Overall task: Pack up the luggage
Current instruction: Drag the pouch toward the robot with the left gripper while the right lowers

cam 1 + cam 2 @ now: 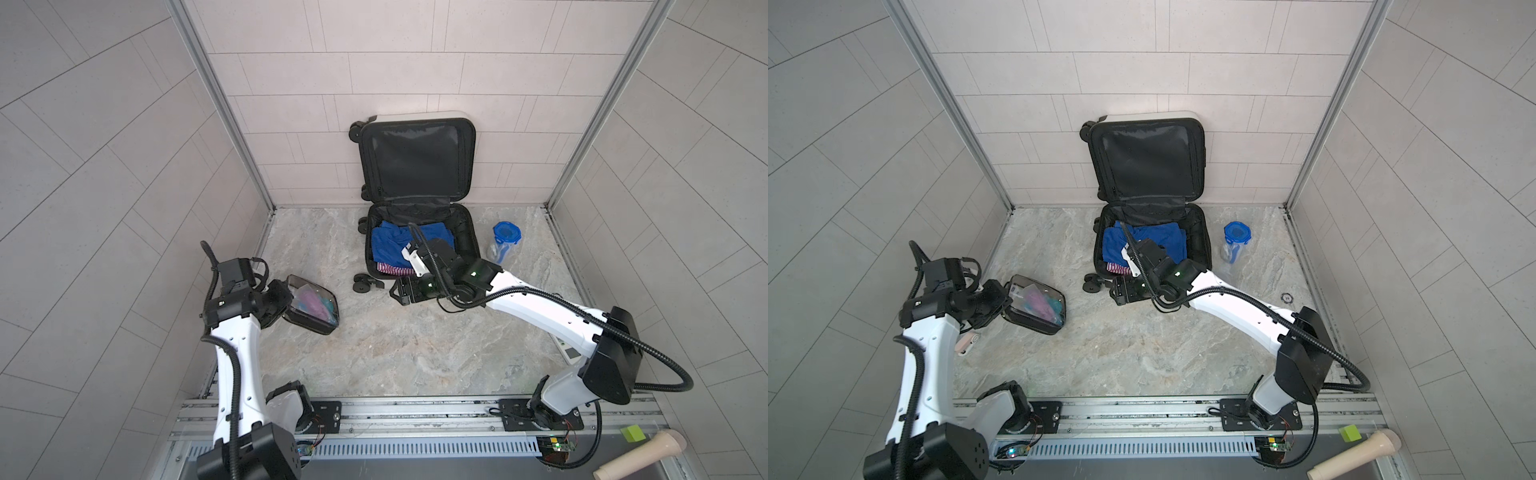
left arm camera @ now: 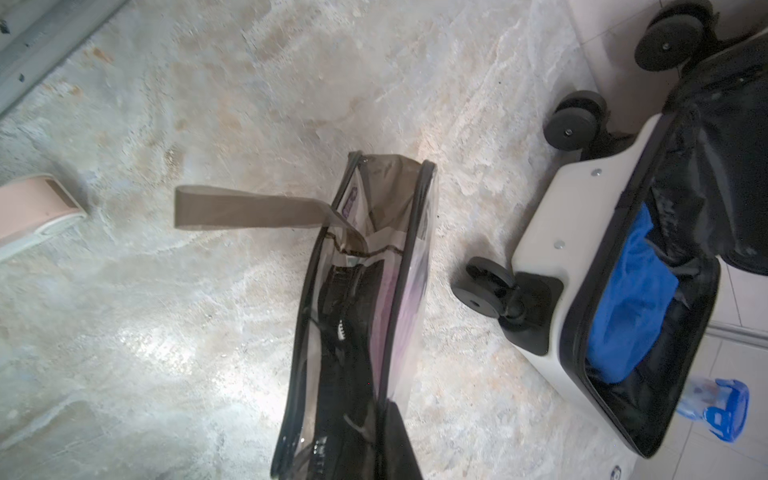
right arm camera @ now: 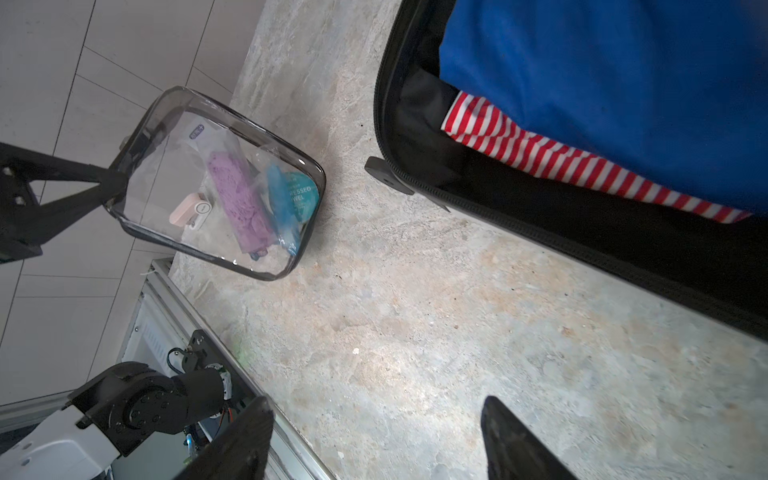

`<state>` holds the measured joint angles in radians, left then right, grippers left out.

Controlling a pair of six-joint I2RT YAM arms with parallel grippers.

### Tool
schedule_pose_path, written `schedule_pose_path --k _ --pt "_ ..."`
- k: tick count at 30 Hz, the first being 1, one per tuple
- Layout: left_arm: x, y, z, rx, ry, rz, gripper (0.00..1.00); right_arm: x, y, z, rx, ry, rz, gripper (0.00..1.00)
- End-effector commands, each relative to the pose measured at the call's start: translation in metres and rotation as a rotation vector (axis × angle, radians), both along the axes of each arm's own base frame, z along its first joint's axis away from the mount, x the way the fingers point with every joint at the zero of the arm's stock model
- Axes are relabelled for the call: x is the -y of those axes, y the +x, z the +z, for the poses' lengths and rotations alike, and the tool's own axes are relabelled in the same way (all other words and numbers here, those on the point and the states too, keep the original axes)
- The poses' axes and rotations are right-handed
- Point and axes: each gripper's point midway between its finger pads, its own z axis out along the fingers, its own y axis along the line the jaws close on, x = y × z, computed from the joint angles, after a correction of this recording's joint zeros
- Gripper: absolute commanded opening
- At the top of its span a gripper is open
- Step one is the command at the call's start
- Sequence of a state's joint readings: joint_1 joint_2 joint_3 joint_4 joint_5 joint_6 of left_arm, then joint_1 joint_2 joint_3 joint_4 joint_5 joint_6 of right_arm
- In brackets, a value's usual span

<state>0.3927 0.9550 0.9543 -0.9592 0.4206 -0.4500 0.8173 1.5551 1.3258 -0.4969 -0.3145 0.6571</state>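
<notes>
The luggage point(image 1: 415, 162) point(image 1: 1150, 162) lies open at the back wall, its lid leaning upright on the tiles. A blue garment point(image 1: 390, 245) point(image 3: 602, 83) and a red-and-white striped cloth point(image 1: 392, 269) point(image 3: 561, 162) lie in its lower half point(image 2: 552, 232). At the left, my left gripper point(image 1: 286, 301) point(image 1: 1007, 305) point(image 2: 374, 449) is shut on the end of a clear toiletry pouch point(image 1: 311, 309) point(image 1: 1036, 305) point(image 2: 374, 249) point(image 3: 216, 187), which is tilted low over the floor. In front of the luggage's near edge, my right gripper point(image 1: 398, 293) point(image 1: 1119, 293) point(image 3: 376, 401) hangs open and holds nothing.
To the right of the luggage stands a blue-lidded container point(image 1: 506, 237) point(image 1: 1237, 237) point(image 2: 723, 409). A pink case point(image 1: 967, 343) point(image 2: 33, 208) lies under the left arm, a white device point(image 1: 567, 351) under the right arm. The metal rail point(image 1: 415, 409) runs along the front edge.
</notes>
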Motion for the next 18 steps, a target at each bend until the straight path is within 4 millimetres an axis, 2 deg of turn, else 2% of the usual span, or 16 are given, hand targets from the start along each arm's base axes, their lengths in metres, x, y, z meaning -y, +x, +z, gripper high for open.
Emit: schedule_pose_path --k 1,7,12,18 --pt "0.027 -0.023 -0.008 -0.038 -0.063 -0.045 0.00 -0.012 -0.001 -0.007 -0.032 0.049 -0.006 0.80" --pt "0.055 -0.052 -0.026 -0.052 -0.067 -0.094 0.00 -0.009 -0.002 -0.028 -0.062 0.019 -0.019 0.80" --pt "0.068 -0.073 -0.046 -0.074 -0.092 -0.098 0.00 -0.004 -0.005 -0.045 -0.080 -0.009 -0.030 0.80" --pt "0.081 -0.089 -0.070 -0.090 -0.130 -0.084 0.00 -0.001 -0.009 -0.078 -0.138 -0.015 -0.053 0.81"
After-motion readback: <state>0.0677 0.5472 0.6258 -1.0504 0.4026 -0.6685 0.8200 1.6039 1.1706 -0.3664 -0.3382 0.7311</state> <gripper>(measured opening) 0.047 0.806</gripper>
